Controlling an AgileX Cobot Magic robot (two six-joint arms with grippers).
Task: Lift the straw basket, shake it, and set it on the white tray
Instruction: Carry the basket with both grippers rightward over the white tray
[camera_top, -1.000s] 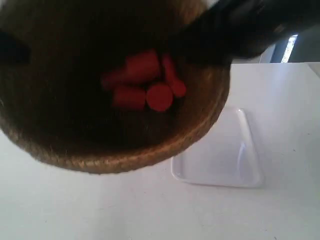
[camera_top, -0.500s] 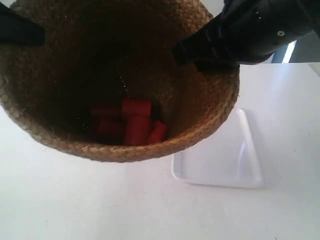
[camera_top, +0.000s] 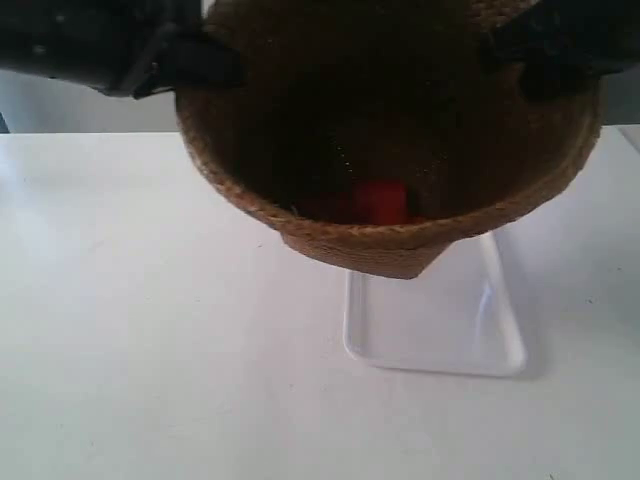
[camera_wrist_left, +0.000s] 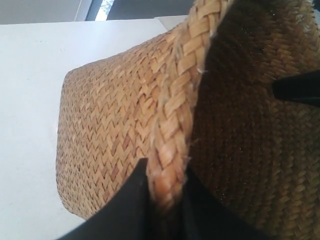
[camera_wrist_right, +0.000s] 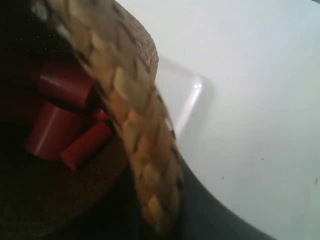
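Observation:
The straw basket (camera_top: 400, 235) hangs in the air, tipped toward the exterior camera, its braided rim (camera_wrist_left: 177, 100) clamped on two opposite sides. My left gripper (camera_wrist_left: 165, 187) is shut on the rim, one finger outside the wall and one inside. My right gripper (camera_wrist_right: 160, 205) is shut on the opposite rim (camera_wrist_right: 135, 130). In the exterior view, the arm at the view's left (camera_top: 120, 45) and the arm at the view's right (camera_top: 570, 40) hold the basket up. The white tray (camera_top: 440, 325) lies on the table below the basket, partly covered by it; its corner (camera_wrist_right: 182, 92) shows past the basket wall.
Several red cylinders (camera_top: 378, 200) lie loose in the basket's dark inside, bunched against the lower wall (camera_wrist_right: 60, 120). The white table (camera_top: 150, 330) spreads around the tray. A dark window strip (camera_wrist_left: 145, 7) shows beyond the table's far edge.
The basket has swung from the exterior view's left to the right, now over the tray. Both arms moved with it. The red cylinders slid down toward the near wall.

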